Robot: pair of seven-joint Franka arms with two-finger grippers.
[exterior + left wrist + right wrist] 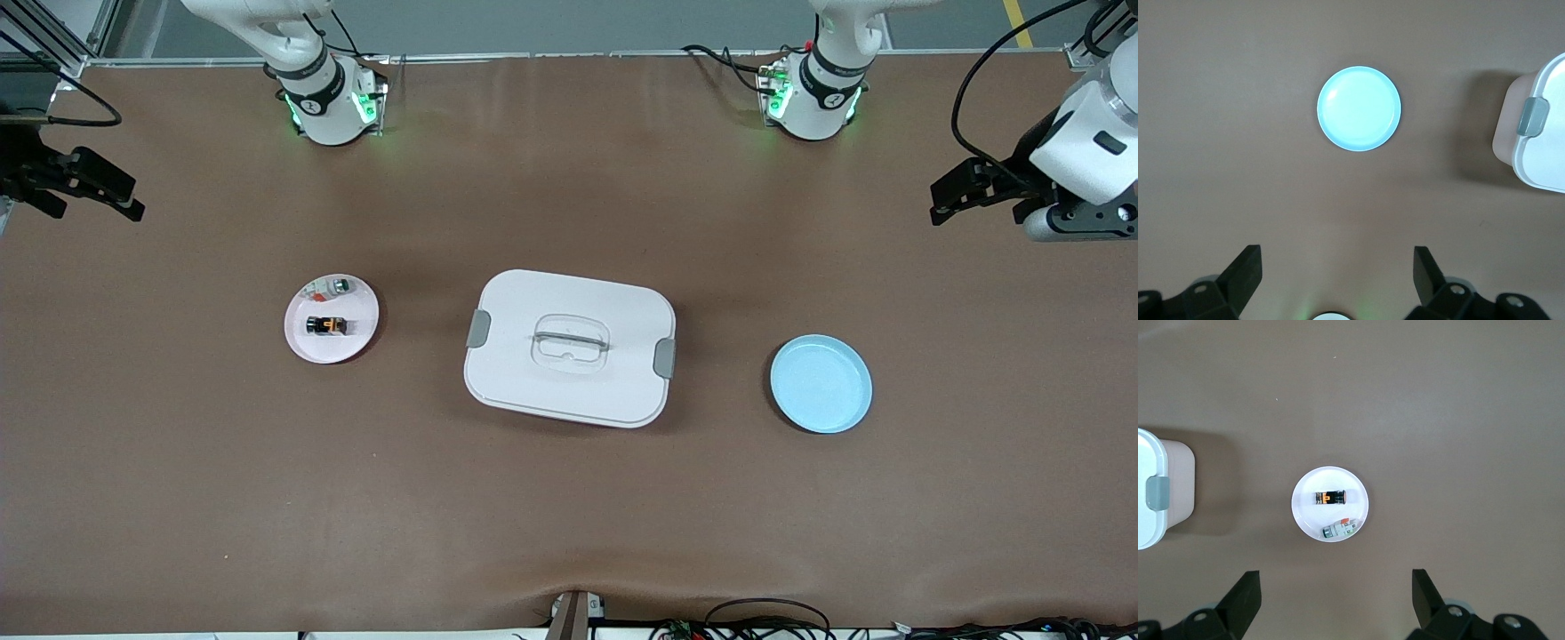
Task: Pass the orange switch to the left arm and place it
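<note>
The orange switch [327, 325], a tiny black block with orange marks, lies on a round pink plate [302, 345] toward the right arm's end of the table. It also shows in the right wrist view [1331, 497]. The white box [569, 302] with grey latches stands in the middle of the table. My right gripper [124, 201] is open and empty, high over the table at the right arm's end; its jaws [1336, 587] stand wide apart. My left gripper [942, 203] is open and empty, high over the left arm's end [1337, 263].
A small green-and-silver part [340, 285] and red bits share the pink plate. An empty blue plate [821, 384] lies toward the left arm's end and shows in the left wrist view [1359, 108]. A corner of the box shows in each wrist view [1545, 153] [1148, 520].
</note>
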